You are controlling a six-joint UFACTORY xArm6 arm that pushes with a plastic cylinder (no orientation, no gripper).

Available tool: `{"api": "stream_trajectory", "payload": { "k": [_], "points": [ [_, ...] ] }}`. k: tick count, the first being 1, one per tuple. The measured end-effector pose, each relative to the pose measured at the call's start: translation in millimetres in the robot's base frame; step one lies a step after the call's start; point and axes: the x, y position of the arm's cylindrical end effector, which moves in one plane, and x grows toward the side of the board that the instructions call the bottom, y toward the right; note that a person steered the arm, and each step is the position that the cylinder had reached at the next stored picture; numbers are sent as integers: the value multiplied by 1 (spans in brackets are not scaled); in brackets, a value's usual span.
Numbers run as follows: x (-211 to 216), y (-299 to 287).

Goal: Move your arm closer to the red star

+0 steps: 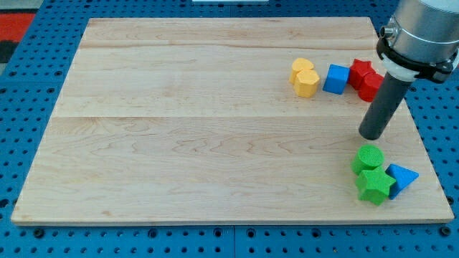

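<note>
The red star (pixel 361 71) lies at the view's upper right, touching a second red block (pixel 371 86) just to its lower right. My tip (pixel 371 135) rests on the board below and slightly right of both red blocks, apart from them. The rod rises from the tip toward the view's top right and hides part of the second red block.
A blue cube (pixel 336 79) sits just left of the red star, with two yellow blocks (pixel 305 78) further left. Below my tip lie a green cylinder (pixel 369 158), a green star (pixel 374 185) and a blue triangle (pixel 401 178). The wooden board (pixel 179 129) ends near them.
</note>
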Motion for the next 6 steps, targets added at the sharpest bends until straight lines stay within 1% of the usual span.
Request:
{"api": "stream_trajectory", "payload": {
  "k": [1,3,4,6],
  "points": [
    [-7,29],
    [-69,69],
    [-99,78],
    [-167,63]
  ]
}}
